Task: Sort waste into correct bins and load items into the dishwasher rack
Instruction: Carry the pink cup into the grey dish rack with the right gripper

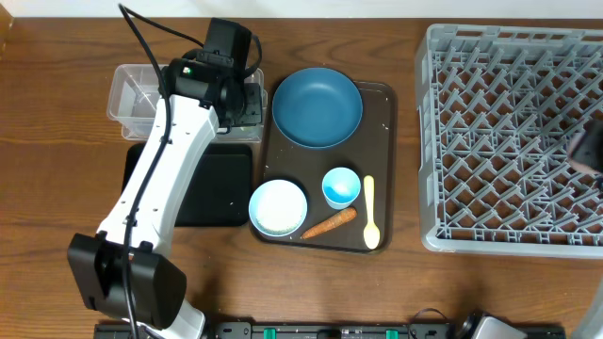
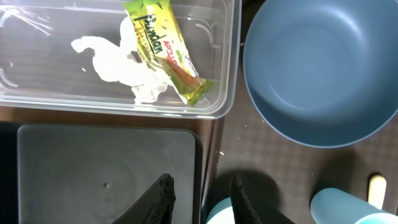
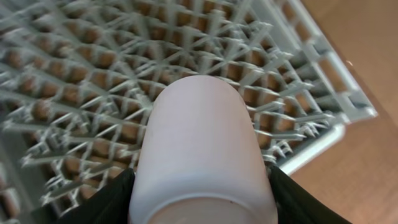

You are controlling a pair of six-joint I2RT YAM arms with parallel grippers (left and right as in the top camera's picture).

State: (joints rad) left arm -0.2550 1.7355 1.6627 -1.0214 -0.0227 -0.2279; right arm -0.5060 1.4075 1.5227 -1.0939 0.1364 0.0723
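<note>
Right pincer (image 3: 202,208) clamping pink cup (image 3: 199,137), hovering above dishwasher rack (image 3: 81,81); best seating cup squarely between pegs (image 3: 93,134) before releasing. Left pincer (image 2: 202,199) gaping empty at black tray (image 2: 106,168) edge.

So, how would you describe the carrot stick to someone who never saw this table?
Find the dark brown tray beside the big grey rack. Along its edge nearest the robot, between the white bowl and the cream spoon, lies the carrot stick: the only orange thing there, thin and slanted.
</note>
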